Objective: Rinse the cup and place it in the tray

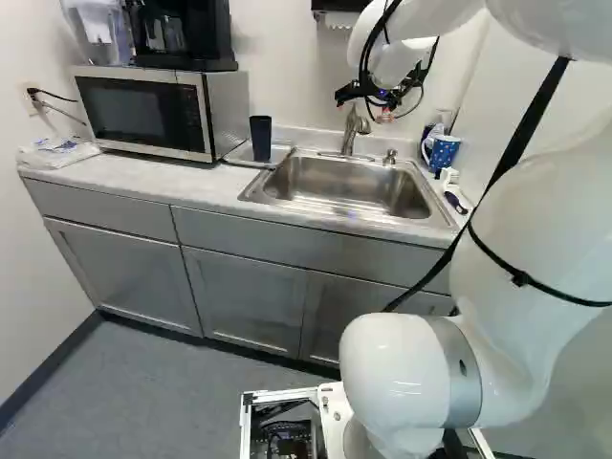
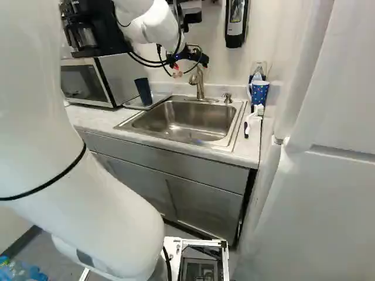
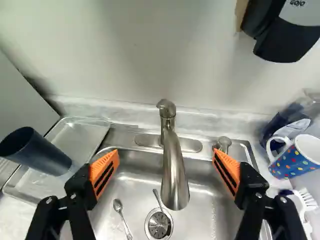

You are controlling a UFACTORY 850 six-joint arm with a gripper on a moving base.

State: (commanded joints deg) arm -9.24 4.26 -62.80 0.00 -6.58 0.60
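Cup (image 3: 37, 152) upright in tray (image 3: 80, 137), fingers (image 3: 107, 170) apart

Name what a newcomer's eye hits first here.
The white arm, huge at the right of the left base view. Then the open gripper's orange pads, framing the faucet in the wrist view. After those, the dark cup on the tray beside the sink, and the bright dotted mug on the sink's other side.
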